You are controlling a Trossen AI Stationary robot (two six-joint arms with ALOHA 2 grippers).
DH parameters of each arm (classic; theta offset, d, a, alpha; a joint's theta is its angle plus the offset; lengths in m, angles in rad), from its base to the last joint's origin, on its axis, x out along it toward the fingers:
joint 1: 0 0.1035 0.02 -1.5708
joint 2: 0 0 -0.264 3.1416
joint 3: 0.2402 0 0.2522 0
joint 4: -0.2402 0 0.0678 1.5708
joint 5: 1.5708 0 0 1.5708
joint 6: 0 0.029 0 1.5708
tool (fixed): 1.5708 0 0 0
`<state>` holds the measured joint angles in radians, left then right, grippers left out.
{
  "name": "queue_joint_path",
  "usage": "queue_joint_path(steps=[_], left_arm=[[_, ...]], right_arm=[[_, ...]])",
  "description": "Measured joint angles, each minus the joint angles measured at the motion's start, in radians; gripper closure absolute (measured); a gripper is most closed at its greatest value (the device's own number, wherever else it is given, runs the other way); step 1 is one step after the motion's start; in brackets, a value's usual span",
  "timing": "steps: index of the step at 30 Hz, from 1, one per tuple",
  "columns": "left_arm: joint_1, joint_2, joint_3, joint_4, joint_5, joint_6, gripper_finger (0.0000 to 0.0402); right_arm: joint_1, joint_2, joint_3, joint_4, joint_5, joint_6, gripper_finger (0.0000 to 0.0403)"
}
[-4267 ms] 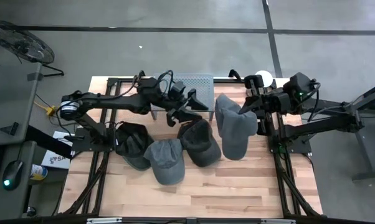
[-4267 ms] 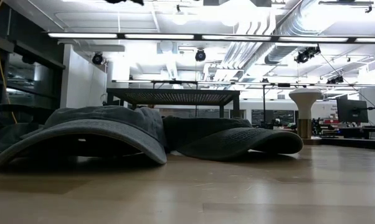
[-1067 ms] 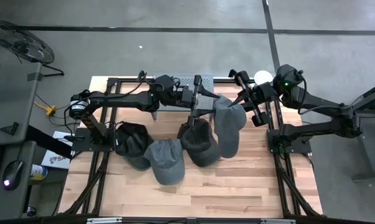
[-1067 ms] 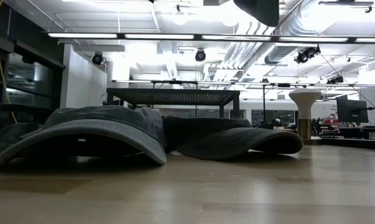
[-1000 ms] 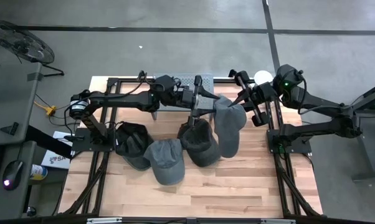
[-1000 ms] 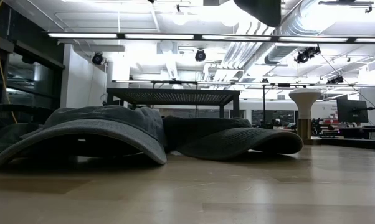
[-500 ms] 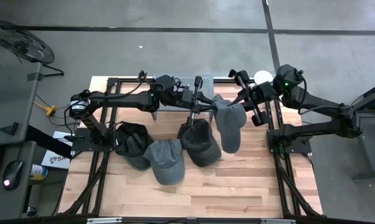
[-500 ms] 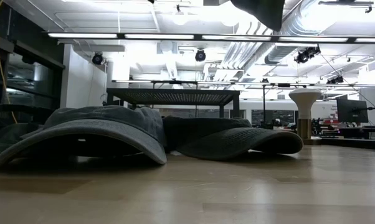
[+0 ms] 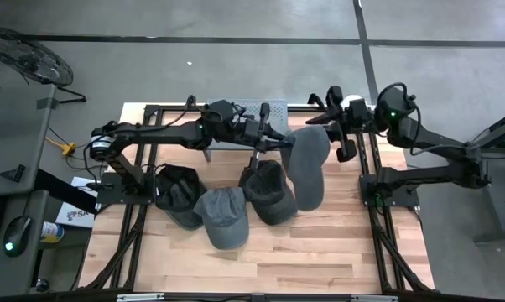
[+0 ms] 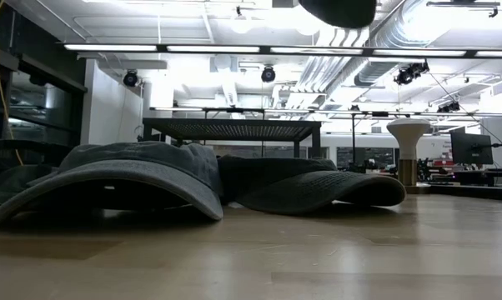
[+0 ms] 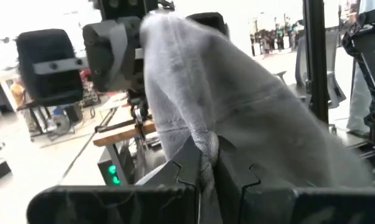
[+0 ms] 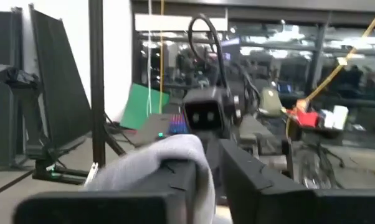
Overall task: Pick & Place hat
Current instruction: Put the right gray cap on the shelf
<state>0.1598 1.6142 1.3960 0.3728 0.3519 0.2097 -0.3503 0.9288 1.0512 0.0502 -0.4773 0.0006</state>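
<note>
Above the bench's (image 9: pixel 320 252) far edge, a grey cap (image 9: pixel 306 166) hangs limp between both arms. It looks light and floppy, so its edge seems the best hold: the left gripper (image 11: pixel 206 163) pinches a fold there, and the right gripper (image 12: pixel 207 163) is opening at its other side.

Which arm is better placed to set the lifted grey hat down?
Probably left. The left gripper is shut on the grey hat, pinching a fold of its fabric in the wrist view. The right gripper sits beside the hat's far edge; its hold is unclear.

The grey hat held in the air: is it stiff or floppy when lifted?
Probably floppy: the grey hat hangs long and limp between the left hand and the right hand. Its cloth bunches where the left hand pinches it, so it seems soft and light.
</note>
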Motion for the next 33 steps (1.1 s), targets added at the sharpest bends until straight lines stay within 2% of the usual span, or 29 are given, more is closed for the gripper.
queue_joint_path(steps=[9, 15, 22, 24, 33], left_arm=[[0.058, -0.092, 0.000, -0.200, -0.027, -0.053, 0.0381], [0.098, -0.101, 0.000, -0.321, -0.031, -0.212, 0.0381], [0.096, -0.102, 0.006, -0.391, -0.124, -0.396, 0.0381], [0.098, -0.102, 0.041, -0.439, -0.157, -0.446, 0.0381], [0.095, -0.086, 0.242, -0.780, -0.313, -0.478, 0.0381]], right_arm=[[-0.003, -0.096, 0.001, -0.228, 0.089, 0.052, 0.0236], [-0.003, -0.139, 0.001, -0.341, 0.214, 0.078, 0.0187], [-0.003, -0.102, 0.001, -0.346, 0.261, 0.132, 0.0187], [-0.003, -0.078, 0.001, -0.346, 0.262, 0.131, 0.0192], [-0.002, -0.001, 0.001, -0.277, 0.270, 0.056, 0.0201]])
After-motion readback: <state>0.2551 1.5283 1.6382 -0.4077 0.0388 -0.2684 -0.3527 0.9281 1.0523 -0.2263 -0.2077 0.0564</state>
